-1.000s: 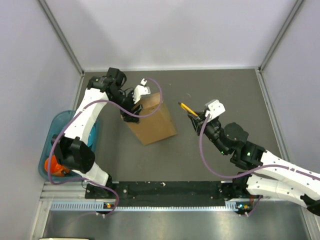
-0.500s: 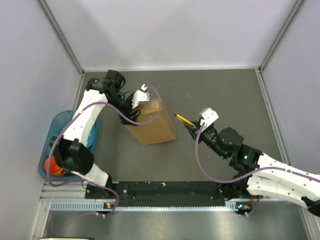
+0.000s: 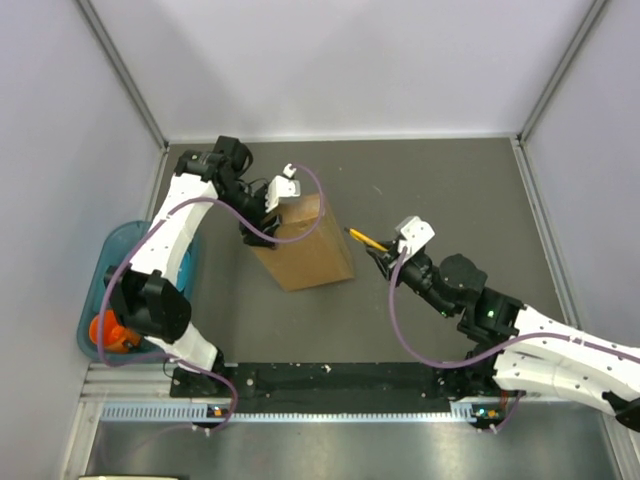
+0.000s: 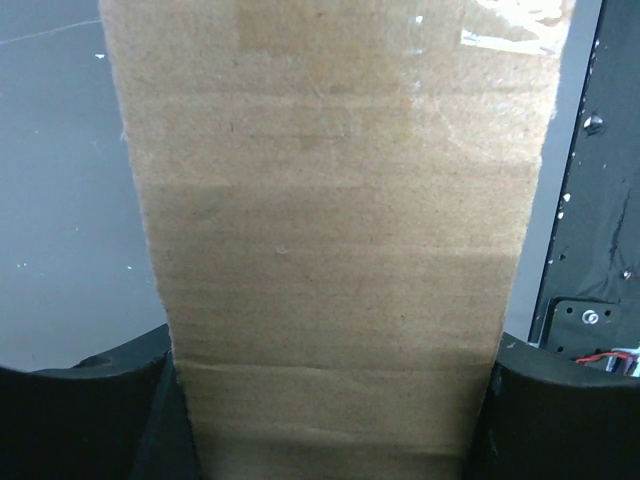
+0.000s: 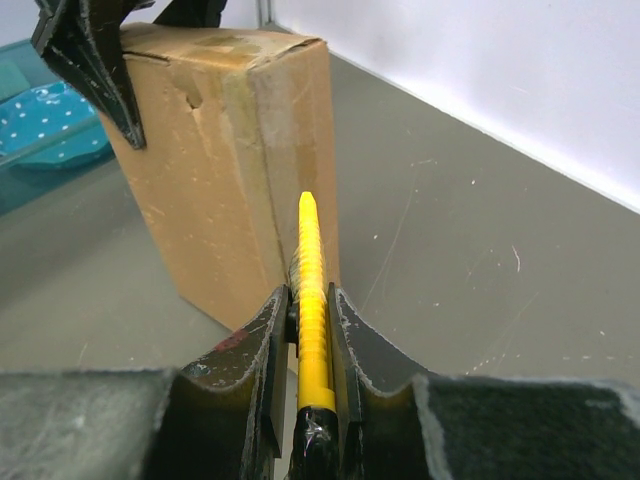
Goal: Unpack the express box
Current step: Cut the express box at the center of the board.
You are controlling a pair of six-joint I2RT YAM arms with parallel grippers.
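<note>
The express box (image 3: 303,245) stands on the dark surface (image 3: 440,180), left of centre, with 1 end raised into the left tool (image 3: 268,208).

- Top view: shows the whole box outline and both arms. The long axis of the brown face runs from the far end, at the left tool, towards the near edge, slanting slightly right.
- Left wrist view: shows mainly the cardboard face (image 4: 330,250) at close range, with clear tape across its far end. The face fills the gap between the 2 dark fingers (image 4: 90,410).
- Right wrist view: shows what the others do not, namely the box (image 5: 225,170) upright with a taped corner and a small tear near its top edge.

Left tool (image 4: 330,425): jaws set wide, clenched on the box, with both fingers against its sides.

Right tool (image 3: 382,254): jaws nearly together, grasping a yellow utility knife (image 3: 362,238). The knife (image 5: 310,270) points at the box corner. The top view shows a gap between the tip and the cardboard.

A blue bin (image 3: 98,280) sits off the left edge of the surface.
</note>
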